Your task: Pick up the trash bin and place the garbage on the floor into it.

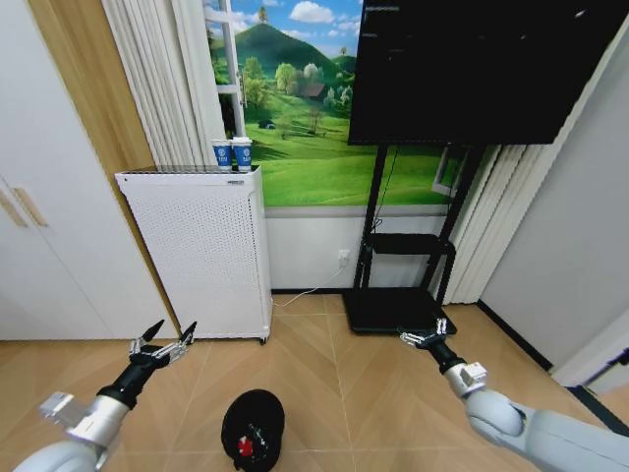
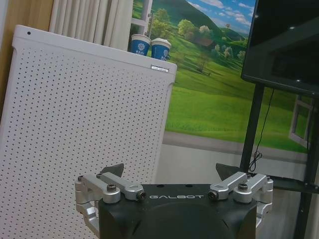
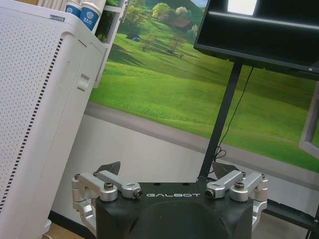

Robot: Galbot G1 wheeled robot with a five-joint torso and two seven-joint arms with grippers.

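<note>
Looking down, you see trash bin (image 1: 253, 425) on floor, red garbage (image 1: 246, 447) inside; left pincer (image 1: 165, 339) and right pincer (image 1: 425, 334) raised either side, both fingers apart, empty.

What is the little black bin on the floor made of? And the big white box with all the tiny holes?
The trash bin looks like matte black plastic: smooth, dull walls with no shine, though I can't be sure. Something red and white lies inside it. The white cabinet looks like painted sheet metal: flat, thin panels punched with neat rows of tiny holes. It could also be hard plastic.
</note>
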